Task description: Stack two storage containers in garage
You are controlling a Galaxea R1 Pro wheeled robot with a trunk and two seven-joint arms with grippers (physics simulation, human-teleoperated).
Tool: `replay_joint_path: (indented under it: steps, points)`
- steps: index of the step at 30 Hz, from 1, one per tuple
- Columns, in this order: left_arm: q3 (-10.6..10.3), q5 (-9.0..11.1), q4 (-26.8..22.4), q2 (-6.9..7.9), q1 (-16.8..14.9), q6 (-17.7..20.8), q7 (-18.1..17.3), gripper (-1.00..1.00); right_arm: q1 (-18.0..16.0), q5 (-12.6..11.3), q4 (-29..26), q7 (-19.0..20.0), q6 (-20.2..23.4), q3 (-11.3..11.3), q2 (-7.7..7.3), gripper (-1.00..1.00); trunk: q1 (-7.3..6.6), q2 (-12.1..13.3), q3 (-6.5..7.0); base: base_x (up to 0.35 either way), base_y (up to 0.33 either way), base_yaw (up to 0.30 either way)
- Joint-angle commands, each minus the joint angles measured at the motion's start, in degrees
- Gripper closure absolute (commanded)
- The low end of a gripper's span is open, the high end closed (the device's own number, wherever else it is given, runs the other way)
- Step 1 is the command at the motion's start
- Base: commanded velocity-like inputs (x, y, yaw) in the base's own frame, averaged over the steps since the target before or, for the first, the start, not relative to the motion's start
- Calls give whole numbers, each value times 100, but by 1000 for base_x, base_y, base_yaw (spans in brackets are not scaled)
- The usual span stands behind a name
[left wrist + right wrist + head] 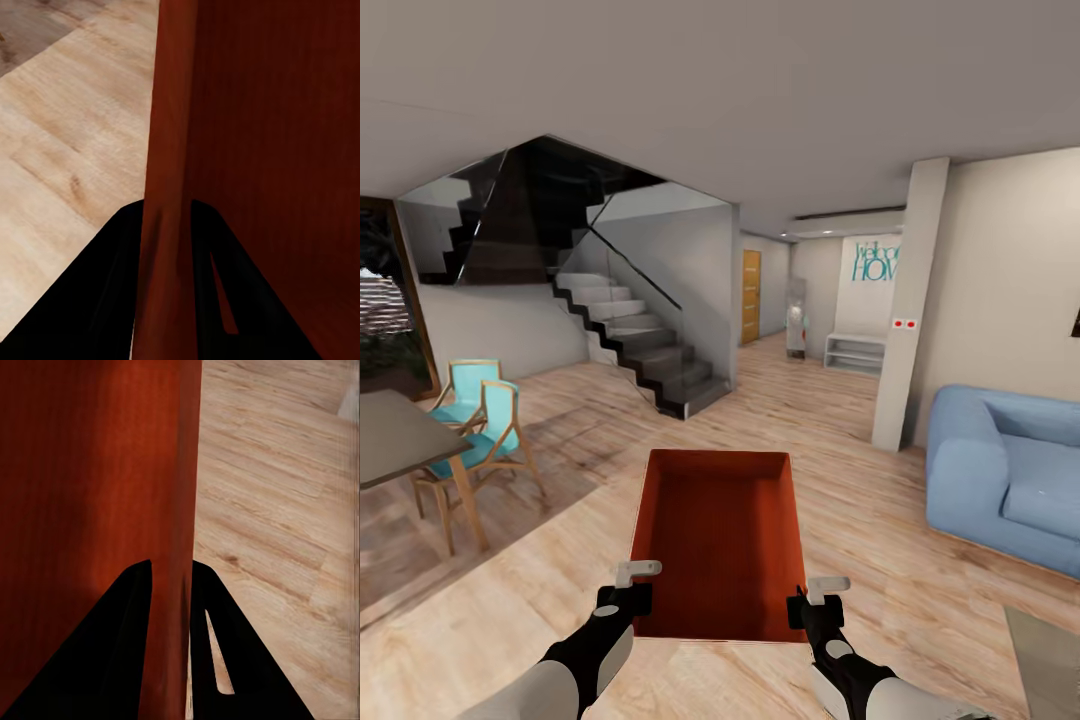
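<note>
Storage container (718, 540), orange-red, held level above the living room's light wood plank floor (560, 560), ahead of the robot. Left gripper (626, 590) has its jaws clamped on the near-left wall; right gripper (816, 602) has its jaws clamped on the near-right wall. The wrist views confirm a thin wall (166, 187) pinched between dark fingers (127, 645). Head view adds staircase (640, 340), blue sofa (1010, 470), table (390, 435), turquoise chairs (480, 420).

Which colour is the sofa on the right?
Light blue; the sofa shows best in the head view.
</note>
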Motion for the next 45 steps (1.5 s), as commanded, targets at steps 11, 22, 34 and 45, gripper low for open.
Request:
replay_joint_path:
  steps: [11, 22, 34, 45]
  points:
    - [110, -30, 21, 3, -2, -11, 347, 100, -8, 63, -16, -9, -91, -291, 4, 100, 5, -7, -9, 322, 1, -261]
    - [107, -30, 34, 3, -2, 3, 340, 100, -9, 42, -16, -9, -91, -290, 4, 100, 5, -7, -9, 322, 0, -261]
    - [110, -29, 23, 12, -2, -2, 338, 100, -7, 38, -16, -9, -93, -287, 13, 100, 5, -7, -9, 322, 0, -65]
    - [110, -29, 22, 9, -2, 0, 340, 100, -10, 31, -16, -10, -90, -288, 12, 100, 5, -7, -9, 322, 0, 0]
